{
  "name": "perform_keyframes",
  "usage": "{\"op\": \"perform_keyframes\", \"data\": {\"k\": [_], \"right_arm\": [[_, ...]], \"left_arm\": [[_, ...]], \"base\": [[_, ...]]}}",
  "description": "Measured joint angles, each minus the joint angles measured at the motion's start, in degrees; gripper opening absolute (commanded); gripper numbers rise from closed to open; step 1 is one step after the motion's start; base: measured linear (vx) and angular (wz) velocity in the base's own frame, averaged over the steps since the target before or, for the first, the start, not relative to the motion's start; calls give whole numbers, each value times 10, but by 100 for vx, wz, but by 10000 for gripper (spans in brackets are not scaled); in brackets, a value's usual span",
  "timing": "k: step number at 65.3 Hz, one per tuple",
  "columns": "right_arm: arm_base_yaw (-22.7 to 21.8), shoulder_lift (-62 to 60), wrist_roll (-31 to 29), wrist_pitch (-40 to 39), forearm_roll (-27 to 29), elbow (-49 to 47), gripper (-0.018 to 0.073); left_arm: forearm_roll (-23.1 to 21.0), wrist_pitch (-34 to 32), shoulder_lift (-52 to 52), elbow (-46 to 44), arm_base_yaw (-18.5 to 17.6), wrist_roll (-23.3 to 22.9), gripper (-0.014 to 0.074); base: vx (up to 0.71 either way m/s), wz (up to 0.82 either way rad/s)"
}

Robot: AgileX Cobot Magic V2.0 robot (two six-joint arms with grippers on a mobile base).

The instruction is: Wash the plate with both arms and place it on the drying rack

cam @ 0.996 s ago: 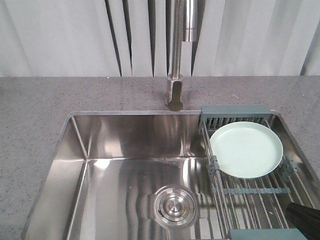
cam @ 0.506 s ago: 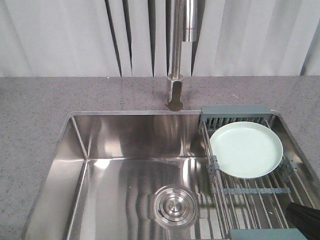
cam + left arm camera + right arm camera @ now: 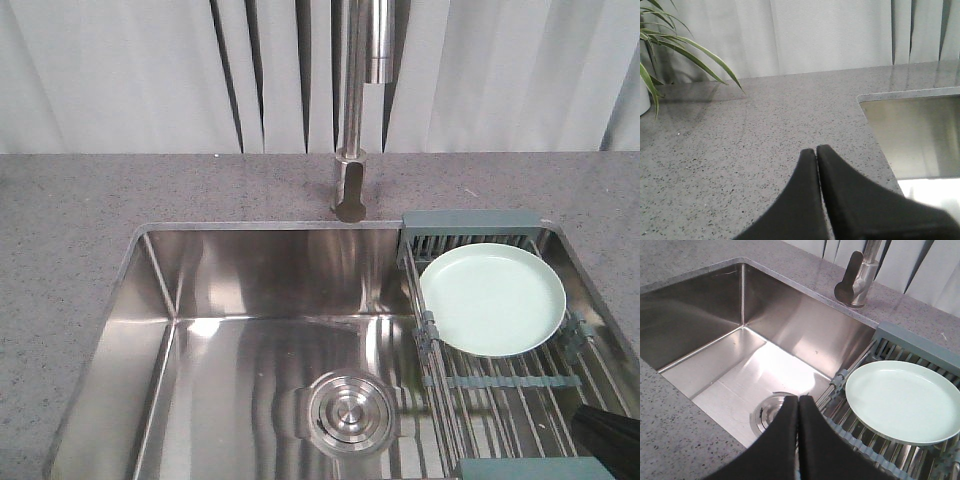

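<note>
Plate (image 3: 492,299) lies flat on drying rack (image 3: 500,385), right side of the front frame, over the steel sink (image 3: 250,330). Left gripper (image 3: 817,151): fingers pressed together, holding nothing, above grey speckled tabletop (image 3: 765,125) left of the sink. Right gripper (image 3: 798,399): fingers together, empty, lower centre of its wrist frame, near the plate's left edge.

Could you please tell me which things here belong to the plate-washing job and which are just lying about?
Job: plate, drying rack, sink, tap, left gripper, right gripper.
Lying about: plant, curtain.
</note>
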Motion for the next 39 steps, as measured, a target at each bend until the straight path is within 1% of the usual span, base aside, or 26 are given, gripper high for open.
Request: {"op": "perform_keyframes", "data": {"k": [6,11,15,19,20,26,31,36,39], "right_arm": [[0,-2,10,0,-17,0,-1],[0,-15,49,-20,-45,9,-1],[0,-29,105,-59,-81,30,-1],[0,-47,179,-108,-122,66,-1],[0,-52,207,-119,-133,74,-1],[0,-89,331,-184,-211,122,-1],[0,-117,414,-218,-282,152,-1],[0,-143,475,-252,-330,184,-1],[0,-155,492,-272,-347,201,-1]], "left_arm": [[0,0,0,0,0,0,-6],[0,0,0,0,0,0,-6],[0,0,0,0,0,0,-6],[0,0,0,0,0,0,-6],[0,0,0,0,0,0,-6],[0,0,0,0,0,0,-6],[0,0,0,0,0,0,-6],[0,0,0,0,0,0,-6],[0,0,0,0,0,0,-6]], "base": [[0,0],[0,0],[0,0],[0,0],[0,0],[0,0],[0,0],[0,0],[0,0]]}}
